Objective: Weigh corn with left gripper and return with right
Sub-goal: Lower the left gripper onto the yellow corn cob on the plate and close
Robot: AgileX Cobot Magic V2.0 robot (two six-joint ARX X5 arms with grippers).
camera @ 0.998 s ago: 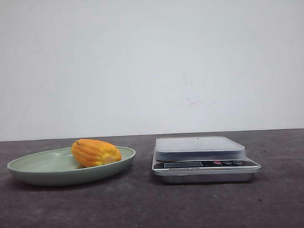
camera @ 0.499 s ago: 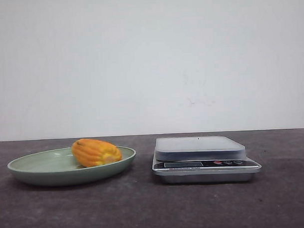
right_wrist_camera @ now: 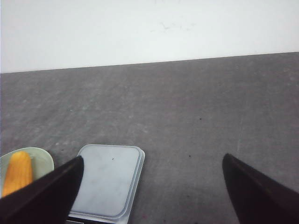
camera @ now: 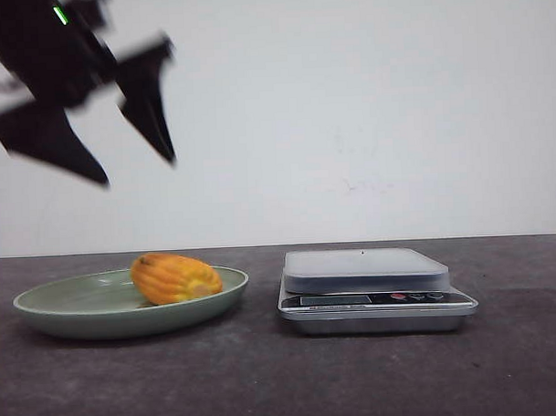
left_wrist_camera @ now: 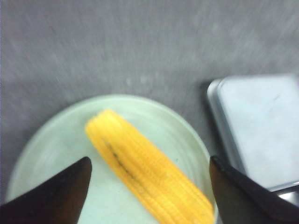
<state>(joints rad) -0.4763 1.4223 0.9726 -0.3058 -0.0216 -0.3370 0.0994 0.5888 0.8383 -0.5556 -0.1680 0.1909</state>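
Our left gripper (camera: 140,172), jaws spread wide and empty, hangs above the corn (camera: 174,278), which lies between them on the plate (camera: 53,312); our right gripper (right_wrist_camera: 152,186) also gapes empty.

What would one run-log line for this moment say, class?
left tool: open, above corn | corn: on plate | scale: empty | right tool: open

Left pincer (camera: 135,167) — matte black, tapered pointed fingers (camera: 151,112) — small green light on its body.
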